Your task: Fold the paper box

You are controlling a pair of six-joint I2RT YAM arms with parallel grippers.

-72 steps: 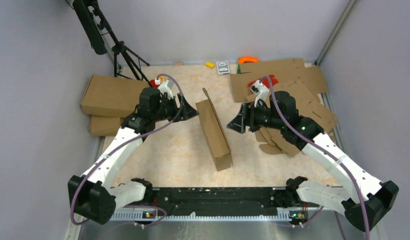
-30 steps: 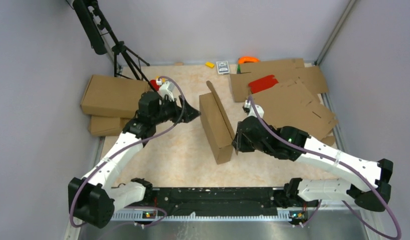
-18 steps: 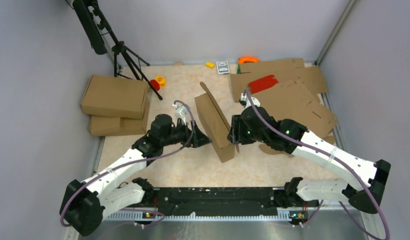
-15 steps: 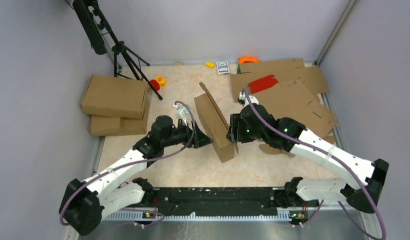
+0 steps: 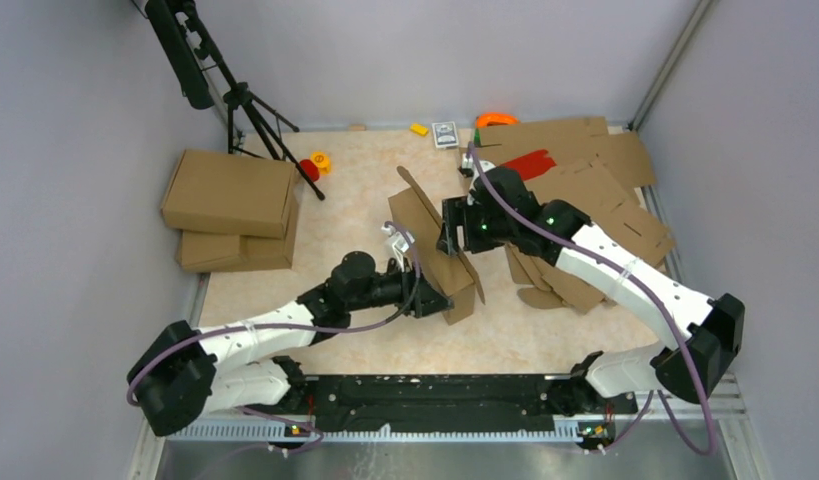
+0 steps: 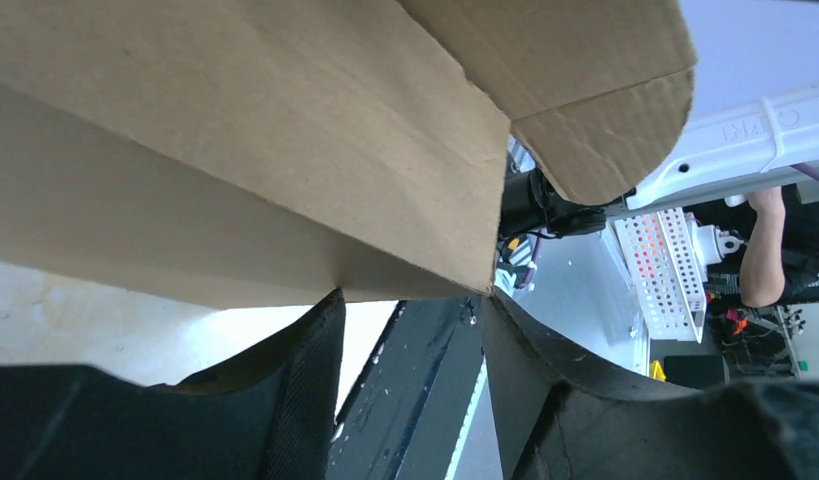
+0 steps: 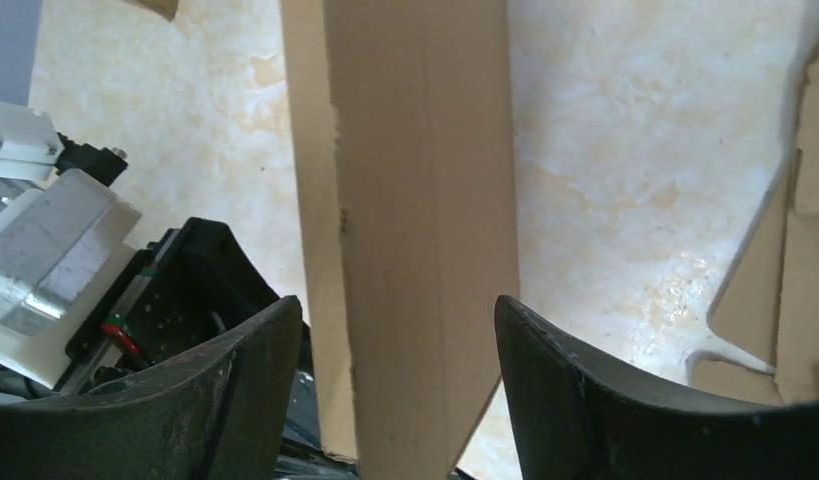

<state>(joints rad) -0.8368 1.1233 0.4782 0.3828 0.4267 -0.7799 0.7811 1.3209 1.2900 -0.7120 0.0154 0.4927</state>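
The paper box (image 5: 423, 238) stands on its long edge in the middle of the table, slanting from far left to near right, with one flap sticking up at its far end. My left gripper (image 5: 441, 303) sits at the box's near end. In the left wrist view its jaws (image 6: 407, 296) are open, and both fingertips (image 6: 328, 300) just meet the lower edge of the cardboard (image 6: 235, 150). My right gripper (image 5: 448, 227) is at the box's right side near the middle of its length. In the right wrist view it (image 7: 397, 302) stands open astride the narrow cardboard wall (image 7: 425, 200), with gaps on both sides.
Two closed brown boxes (image 5: 230, 190) are stacked at the left. A heap of flat cardboard sheets (image 5: 595, 195) with a red piece (image 5: 530, 162) fills the back right. A tripod (image 5: 240, 100) stands back left, and small red and orange items (image 5: 313, 165) and a card pack (image 5: 445, 134) lie farther back.
My left arm swung from the box's left side to its near end, its jaws narrowing. My right gripper is as open as before and close to where it was.
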